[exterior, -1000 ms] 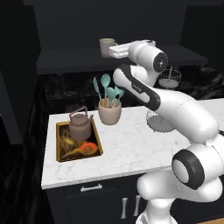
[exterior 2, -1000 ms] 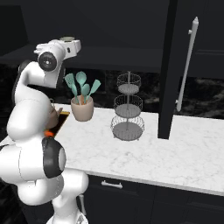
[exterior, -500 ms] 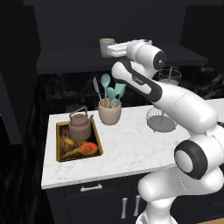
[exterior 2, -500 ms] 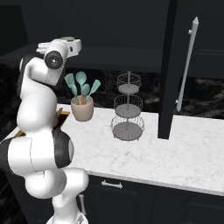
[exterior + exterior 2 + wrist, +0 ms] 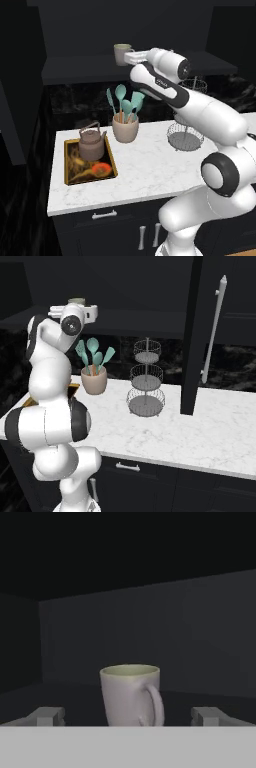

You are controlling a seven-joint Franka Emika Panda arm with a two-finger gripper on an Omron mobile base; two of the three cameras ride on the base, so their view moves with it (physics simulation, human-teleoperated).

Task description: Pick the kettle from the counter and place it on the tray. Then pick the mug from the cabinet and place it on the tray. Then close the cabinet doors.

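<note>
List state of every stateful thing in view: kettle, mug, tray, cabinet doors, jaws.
kettle: upright, on the tray, lid on
tray: flat on the counter, holding the kettle
mug: upright on the cabinet shelf, ahead of the jaws, not gripped
cabinet door: open
gripper: jaws open, short of the mug
utensil crock: upright, utensils inside

No readable text, labels, brand names or numbers appear anywhere in these kitchen views. The one possible exception is a small dark mark on the robot arm's white upper link (image 5: 161, 81), at about 1 o'clock from the utensil crock (image 5: 125, 128) in the left base view; it may be lettering but is too small to read.
</note>
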